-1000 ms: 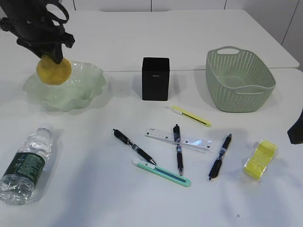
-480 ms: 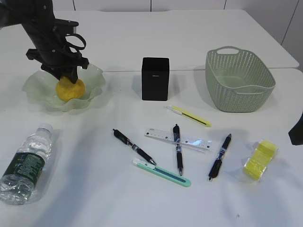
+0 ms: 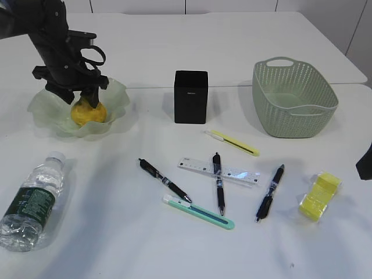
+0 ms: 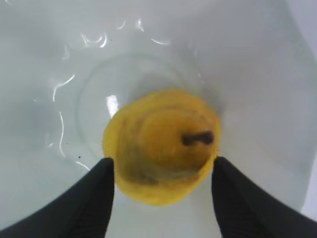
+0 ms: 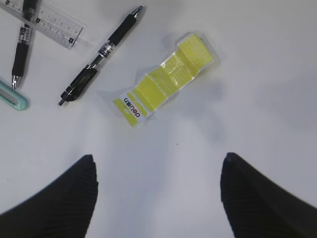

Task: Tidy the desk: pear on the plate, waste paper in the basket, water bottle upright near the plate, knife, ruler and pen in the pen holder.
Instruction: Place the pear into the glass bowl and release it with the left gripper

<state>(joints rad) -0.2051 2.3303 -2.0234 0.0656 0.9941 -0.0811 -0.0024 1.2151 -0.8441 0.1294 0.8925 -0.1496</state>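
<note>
Left jaws (image 4: 163,171): flanking pear (image 4: 161,144), grip or release unclear.
Right jaws (image 5: 158,191): wide, empty, over paper (image 5: 166,79).
Pear: in plate (image 3: 43,107), done.
Left: bottle (image 3: 30,203) lying; paper, ruler (image 3: 218,170), pens (image 3: 164,180) on table (image 3: 116,244).

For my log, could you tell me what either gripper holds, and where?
The left gripper brackets the pear at its sides in the plate; contact cannot be told. The right gripper holds nothing.
</note>
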